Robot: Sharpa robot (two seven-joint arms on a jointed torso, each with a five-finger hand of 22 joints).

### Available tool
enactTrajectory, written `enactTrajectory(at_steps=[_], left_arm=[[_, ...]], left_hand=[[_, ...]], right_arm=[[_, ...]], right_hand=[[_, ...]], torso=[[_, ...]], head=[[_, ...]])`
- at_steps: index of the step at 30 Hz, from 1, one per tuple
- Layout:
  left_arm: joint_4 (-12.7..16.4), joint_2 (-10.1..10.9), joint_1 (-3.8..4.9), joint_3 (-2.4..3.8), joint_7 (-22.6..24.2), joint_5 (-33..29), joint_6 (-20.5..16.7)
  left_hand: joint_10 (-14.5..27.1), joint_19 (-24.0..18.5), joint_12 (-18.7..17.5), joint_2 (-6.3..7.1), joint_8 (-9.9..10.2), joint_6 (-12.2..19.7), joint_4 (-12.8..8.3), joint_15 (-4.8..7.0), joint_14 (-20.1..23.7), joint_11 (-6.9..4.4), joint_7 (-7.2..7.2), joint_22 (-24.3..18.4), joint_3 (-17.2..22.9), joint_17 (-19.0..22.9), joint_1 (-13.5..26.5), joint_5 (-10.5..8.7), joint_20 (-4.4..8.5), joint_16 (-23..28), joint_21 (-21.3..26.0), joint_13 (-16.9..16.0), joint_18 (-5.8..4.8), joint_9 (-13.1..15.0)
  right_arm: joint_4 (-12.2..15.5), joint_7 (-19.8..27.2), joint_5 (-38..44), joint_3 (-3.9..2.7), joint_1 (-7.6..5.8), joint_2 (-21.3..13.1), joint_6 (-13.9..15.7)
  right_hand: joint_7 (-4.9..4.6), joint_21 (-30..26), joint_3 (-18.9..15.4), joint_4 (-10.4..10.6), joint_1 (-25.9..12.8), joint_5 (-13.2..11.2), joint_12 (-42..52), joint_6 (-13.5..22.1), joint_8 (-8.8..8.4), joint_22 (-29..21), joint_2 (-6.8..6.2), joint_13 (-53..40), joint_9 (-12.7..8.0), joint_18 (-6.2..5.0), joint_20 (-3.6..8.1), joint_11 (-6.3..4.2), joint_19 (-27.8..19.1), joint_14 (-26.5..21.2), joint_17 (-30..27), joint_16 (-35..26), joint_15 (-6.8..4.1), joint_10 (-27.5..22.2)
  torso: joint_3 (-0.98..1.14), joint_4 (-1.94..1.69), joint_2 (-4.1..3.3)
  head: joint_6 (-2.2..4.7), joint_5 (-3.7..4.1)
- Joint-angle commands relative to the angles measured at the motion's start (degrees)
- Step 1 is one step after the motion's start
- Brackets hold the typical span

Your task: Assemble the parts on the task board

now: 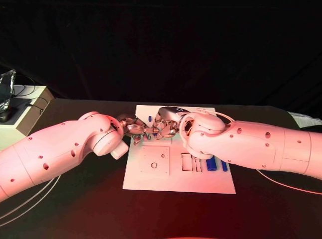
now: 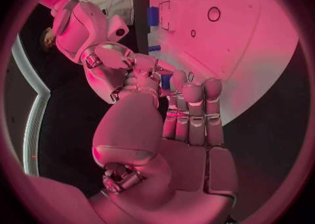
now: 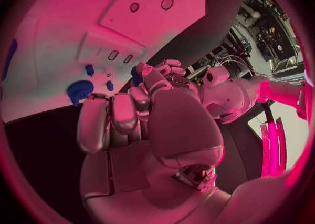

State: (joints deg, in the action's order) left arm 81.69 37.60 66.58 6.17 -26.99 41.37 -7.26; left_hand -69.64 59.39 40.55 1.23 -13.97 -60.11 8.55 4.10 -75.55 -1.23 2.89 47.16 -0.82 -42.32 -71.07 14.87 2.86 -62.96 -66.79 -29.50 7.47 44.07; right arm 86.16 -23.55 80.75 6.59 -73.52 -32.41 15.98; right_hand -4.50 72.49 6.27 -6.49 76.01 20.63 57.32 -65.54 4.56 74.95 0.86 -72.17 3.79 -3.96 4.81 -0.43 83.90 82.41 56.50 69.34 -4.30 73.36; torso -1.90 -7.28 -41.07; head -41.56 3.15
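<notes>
The white task board point(image 1: 176, 180) lies in the middle of the black table. Above its far left part my left hand point(image 1: 136, 128) and right hand point(image 1: 166, 125) meet fingertip to fingertip. Between them stands a small blue part point(image 1: 151, 119). In the left wrist view this blue part point(image 2: 176, 80) is held in my right hand, with the left fingertips close to it. The right wrist view shows the same part point(image 3: 136, 75) at my right thumb tip. Two blue parts point(image 1: 211, 164) lie on the board's right edge.
The board has a square recess with a hole point(image 1: 154, 164) and narrow slots point(image 1: 187, 162). More blue parts point(image 3: 80, 90) stand in the board near my right hand. A white box point(image 1: 17, 119) sits at the table's left, and cables point(image 1: 32, 199) trail under both arms.
</notes>
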Motion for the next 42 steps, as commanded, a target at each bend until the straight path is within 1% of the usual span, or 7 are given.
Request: enactTrajectory(at_steps=[1,17,26,29,36,39,42], left_arm=[[0.13,-0.31,0.08,0.03,-0.21,0.32,1.67],[0.18,-0.48,0.08,0.03,-0.33,0.27,1.43],[0.45,-0.26,0.08,0.03,-0.26,0.16,1.52],[0.59,0.02,0.07,0.03,-0.26,0.15,1.74],[0.85,0.88,0.06,0.04,-0.36,0.15,2.51],[1.27,1.7,0.04,0.06,-0.21,0.1,2.72],[1.75,2.81,0.01,0.12,0.41,-0.72,2.61]], left_hand=[[-0.04,0.29,-0.3,0.48,0.3,-0.38,-0.02,0.2,0.19,-0.17,-0.07,0.17,0.75,-0.08,-0.14,0.04,0.08,-0.1,0.2,0.02,-0.7,-0.12],[-0.11,0.41,-0.22,0.36,0.46,-0.42,2.05,0.11,0.12,-0.07,0.03,0.76,0.21,-0.3,2.56,0.18,0.02,-0.22,0.46,-0.17,-0.67,0.29],[-0.08,0.4,-0.27,-0.43,0.61,-0.46,1.41,0.12,0.15,-0.08,0.02,1.12,-1.47,-0.22,2.02,0.64,0.01,-0.13,0.79,-0.19,-0.68,0.45],[-0.09,0.38,-0.25,0.62,0.65,-0.55,1.96,0.06,0.16,-0.01,0.09,1.18,-2.31,-0.22,2.92,0.49,0.01,-0.14,0.84,-0.21,-0.69,0.43],[-0.11,0.39,-0.25,1.74,0.82,-0.73,3.03,0.02,0.18,0.02,0.07,1.43,-3.65,-0.28,3.48,0.37,0.0,-0.19,1.01,-0.22,-0.71,0.38],[-0.08,0.26,-0.26,2.17,0.99,-0.77,4.67,0.0,0.25,0.06,0.04,1.45,-7.6,-0.16,3.2,-0.07,-0.03,-0.09,1.37,-0.21,-0.69,0.32],[0.03,0.01,-0.31,3.77,1.11,-0.77,7.55,-0.03,0.38,0.14,0.08,1.32,-7.5,-0.09,3.07,-0.72,-0.02,0.01,1.86,-0.15,-0.7,0.25]], right_arm=[[0.49,0.17,1.0,-0.04,0.06,0.13,0.01],[0.94,0.13,1.55,-0.04,0.09,0.15,-0.76],[0.3,-0.24,1.92,-0.03,0.16,0.29,-0.76],[-0.07,-0.32,2.01,-0.03,0.26,0.2,-0.45],[-0.41,-0.77,2.25,-0.03,0.43,-0.38,0.42],[-0.71,-0.9,2.22,-0.03,0.5,-0.96,1.02],[-0.83,-0.83,1.75,-0.03,0.61,-1.8,2.15]], right_hand=[[-0.38,-0.32,0.09,-0.12,-0.34,0.4,-0.27,-2.99,0.17,10.26,-0.18,-0.05,0.28,0.85,0.3,-0.2,2.38,0.01,-0.03,-0.28,-0.1,-0.22],[-0.37,-0.39,0.12,-0.13,-0.34,0.56,-0.28,-3.0,0.17,10.25,-0.21,-0.07,0.28,0.84,0.3,-0.21,2.38,0.04,0.02,-0.26,-0.1,-0.2],[-0.37,-0.39,0.12,-0.13,-0.34,0.56,-0.28,-3.0,0.17,10.25,-0.21,-0.07,0.28,0.84,0.3,-0.21,2.38,0.04,0.02,-0.26,-0.1,-0.2],[-0.37,-0.39,0.12,-0.13,-0.34,0.56,-0.28,-3.0,0.17,10.25,-0.21,-0.07,0.28,0.84,0.3,-0.21,2.38,0.04,0.02,-0.26,-0.1,-0.2],[-0.38,-0.37,0.17,-0.16,-0.31,0.88,-0.33,-3.02,0.16,10.27,-0.25,-0.16,0.29,0.85,0.29,-0.21,2.4,0.05,0.11,-0.29,-0.1,-0.17],[-0.38,-0.37,0.17,-0.16,-0.31,0.88,-0.33,-3.02,0.16,10.27,-0.25,-0.16,0.29,0.85,0.29,-0.21,2.4,0.05,0.11,-0.29,-0.1,-0.17],[-0.36,-0.39,0.17,-0.18,-0.33,1.01,-0.41,-3.07,0.18,10.26,-0.29,-0.14,0.3,0.85,0.3,-0.22,2.4,0.05,0.08,-0.33,-0.1,-0.18]], torso=[[-0.03,-0.05,-0.01],[-0.04,0.02,-0.05],[-0.04,-0.02,-0.06],[-0.08,-0.02,-0.01],[-0.06,-0.01,-0.02],[-0.1,0.03,-0.06],[-0.16,0.01,-0.07]], head=[[-0.03,-0.19],[-0.26,-0.22],[-0.29,0.05],[-0.33,0.05],[-0.21,0.14],[-0.16,0.3],[-0.11,0.45]])
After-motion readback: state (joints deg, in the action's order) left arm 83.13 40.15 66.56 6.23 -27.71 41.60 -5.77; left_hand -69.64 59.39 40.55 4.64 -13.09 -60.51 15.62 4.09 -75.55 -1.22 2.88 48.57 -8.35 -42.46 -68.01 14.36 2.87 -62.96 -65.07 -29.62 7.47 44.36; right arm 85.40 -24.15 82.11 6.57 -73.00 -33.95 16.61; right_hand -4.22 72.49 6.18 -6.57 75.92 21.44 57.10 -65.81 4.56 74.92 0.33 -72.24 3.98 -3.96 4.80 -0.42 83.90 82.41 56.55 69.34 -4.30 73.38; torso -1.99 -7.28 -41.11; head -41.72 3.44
